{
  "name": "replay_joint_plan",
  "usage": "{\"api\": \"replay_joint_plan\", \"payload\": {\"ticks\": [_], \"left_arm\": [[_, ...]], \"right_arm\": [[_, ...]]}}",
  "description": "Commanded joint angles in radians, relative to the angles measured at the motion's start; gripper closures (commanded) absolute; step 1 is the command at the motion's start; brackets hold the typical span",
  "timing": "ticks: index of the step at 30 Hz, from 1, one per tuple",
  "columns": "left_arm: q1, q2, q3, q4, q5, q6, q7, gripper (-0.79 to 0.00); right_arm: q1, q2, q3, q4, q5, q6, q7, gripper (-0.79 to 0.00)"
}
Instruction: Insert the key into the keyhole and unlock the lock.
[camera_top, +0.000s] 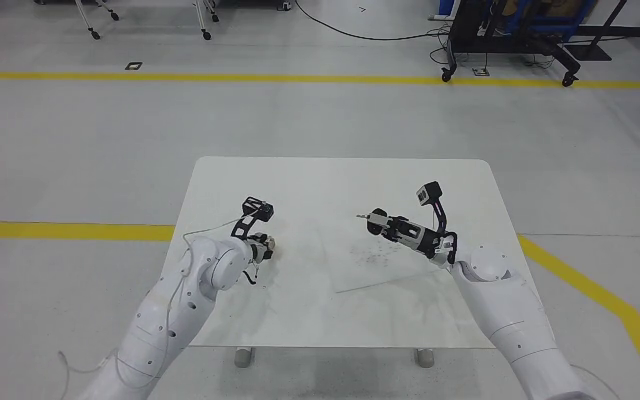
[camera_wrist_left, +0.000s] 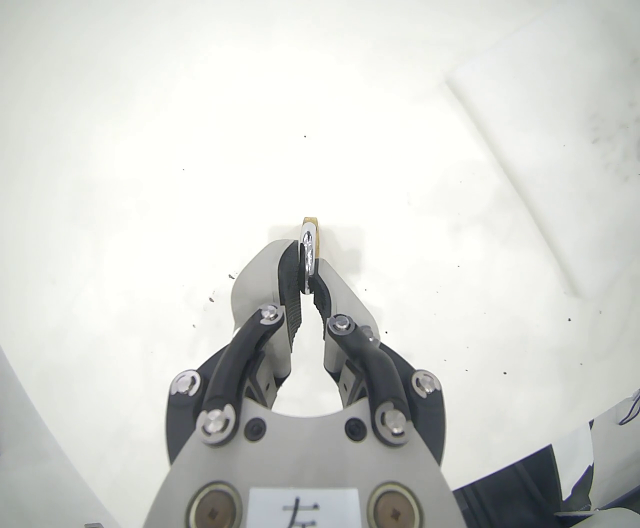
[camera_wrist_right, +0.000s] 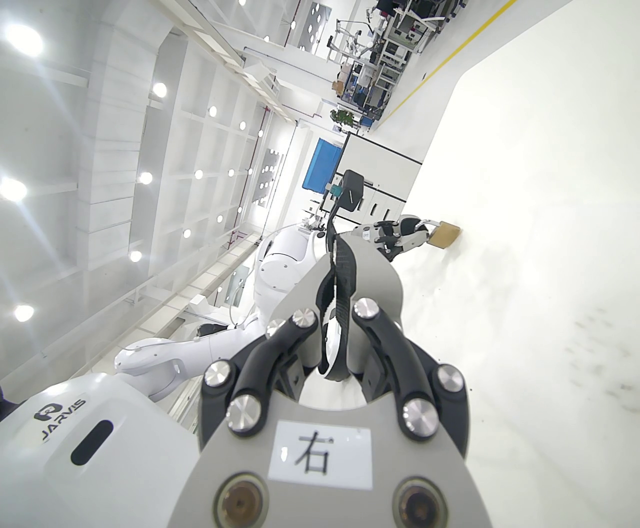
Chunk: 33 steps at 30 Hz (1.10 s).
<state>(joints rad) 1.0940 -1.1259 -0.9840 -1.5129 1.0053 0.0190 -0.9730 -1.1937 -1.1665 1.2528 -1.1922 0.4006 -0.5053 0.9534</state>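
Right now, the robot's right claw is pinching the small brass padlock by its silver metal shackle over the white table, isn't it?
Not quite: it is the left gripper, not the right, that pinches the small brass padlock by its silver metal shackle over the white table. The left wrist view shows this. The right gripper is apart from the lock.

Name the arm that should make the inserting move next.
Right. The left gripper is shut on the padlock, steadying it against the table; the right gripper, shut on what looks like the key, points toward it across a gap.
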Motion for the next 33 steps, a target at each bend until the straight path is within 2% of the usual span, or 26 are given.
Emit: {"api": "replay_joint_plan", "payload": {"ticks": [1,7,12,14,19,27,28,29,33], "left_arm": [[0.001,-0.001,0.001,0.0,0.005,-0.001,-0.002,0.0],[0.0,-0.004,0.0,0.001,0.009,-0.003,-0.005,-0.003],[-0.001,-0.008,0.002,0.005,0.012,-0.003,-0.006,-0.123],[-0.002,-0.009,0.003,0.006,0.014,-0.003,-0.008,-0.194],[-0.004,-0.013,0.006,0.008,0.015,-0.005,-0.01,-0.219],[-0.01,-0.02,0.01,0.012,0.022,-0.003,0.013,-0.188],[-0.011,-0.021,0.012,0.014,0.023,-0.002,0.013,-0.145],[-0.013,-0.022,0.014,0.018,0.027,-0.002,0.011,-0.006],[-0.022,-0.027,0.023,0.039,0.029,0.0,0.0,0.0]], "right_arm": [[0.0,0.0,0.0,0.0,0.0,0.0,0.0,0.0],[0.0,0.0,0.0,0.0,0.0,0.0,0.0,0.0],[0.0,0.0,0.0,0.0,0.0,0.0,0.0,0.0],[0.0,0.0,0.0,0.0,0.0,0.0,0.0,0.0],[0.0,0.0,0.0,0.0,0.0,0.0,0.0,0.0],[0.0,0.0,0.0,0.0,0.0,0.0,0.0,0.0],[0.0,0.0,0.0,0.0,0.0,0.0,0.0,0.0],[0.0,0.0,0.0,0.0,0.0,0.0,0.0,0.0],[0.0,0.0,0.0,0.0,0.0,0.0,0.0,0.0]]}}
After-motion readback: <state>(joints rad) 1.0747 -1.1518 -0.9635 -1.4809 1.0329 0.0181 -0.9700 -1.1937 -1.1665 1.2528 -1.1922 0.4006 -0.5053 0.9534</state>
